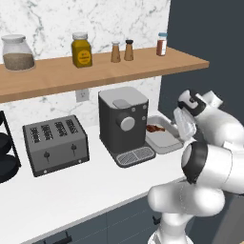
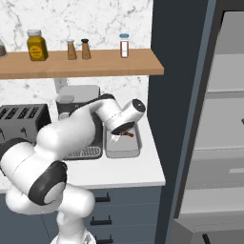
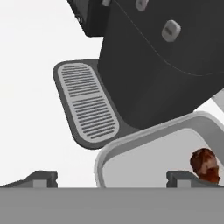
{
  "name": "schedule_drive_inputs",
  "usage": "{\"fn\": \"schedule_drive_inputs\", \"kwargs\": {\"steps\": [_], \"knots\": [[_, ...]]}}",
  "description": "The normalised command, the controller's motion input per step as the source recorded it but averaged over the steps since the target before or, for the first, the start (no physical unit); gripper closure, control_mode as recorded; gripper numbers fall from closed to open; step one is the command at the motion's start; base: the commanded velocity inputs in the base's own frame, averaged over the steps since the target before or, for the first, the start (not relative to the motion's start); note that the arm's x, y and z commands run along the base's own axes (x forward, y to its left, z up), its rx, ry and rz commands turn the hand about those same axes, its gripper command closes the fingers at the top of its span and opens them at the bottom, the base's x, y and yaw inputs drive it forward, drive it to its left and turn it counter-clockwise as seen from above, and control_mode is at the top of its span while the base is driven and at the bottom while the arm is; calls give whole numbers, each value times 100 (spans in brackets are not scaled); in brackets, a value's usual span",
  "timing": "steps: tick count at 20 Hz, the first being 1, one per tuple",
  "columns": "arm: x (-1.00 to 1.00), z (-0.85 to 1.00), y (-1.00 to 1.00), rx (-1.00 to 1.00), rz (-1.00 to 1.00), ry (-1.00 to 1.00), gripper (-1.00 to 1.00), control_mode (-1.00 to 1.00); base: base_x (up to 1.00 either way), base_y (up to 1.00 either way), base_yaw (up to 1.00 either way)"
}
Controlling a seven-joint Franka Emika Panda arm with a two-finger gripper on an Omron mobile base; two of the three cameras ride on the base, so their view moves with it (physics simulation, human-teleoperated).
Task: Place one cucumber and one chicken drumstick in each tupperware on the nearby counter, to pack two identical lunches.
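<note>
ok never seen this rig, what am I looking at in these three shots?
It is a rendered kitchen. A white robot arm stands on a driving base. Two cameras on the base look over it from left and right; the third sits on the hand, where the two dark fingers stand apart with nothing between them. The hand hangs over a grey tupperware on the white counter, right of the coffee machine. A chicken drumstick lies in the tupperware. A toaster sits further left, and jars and shakers stand on the wooden shelf above.
</note>
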Motion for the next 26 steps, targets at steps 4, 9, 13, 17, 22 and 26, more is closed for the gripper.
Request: {"fn": "schedule_drive_inputs", "kwargs": {"steps": [4,9,13,17,22,26], "knots": [[-100,77,18,-2,-9,-1,-100,-100,0,0,0],[-87,75,9,0,-29,14,-100,-100,0,0,0],[-83,48,0,2,-35,20,-100,-100,0,0,0],[-48,64,0,2,-45,31,-100,-100,0,0,0],[-4,54,2,1,-66,42,-100,-100,0,0,0],[-1,2,2,8,-74,30,-100,-100,0,0,0]]}}
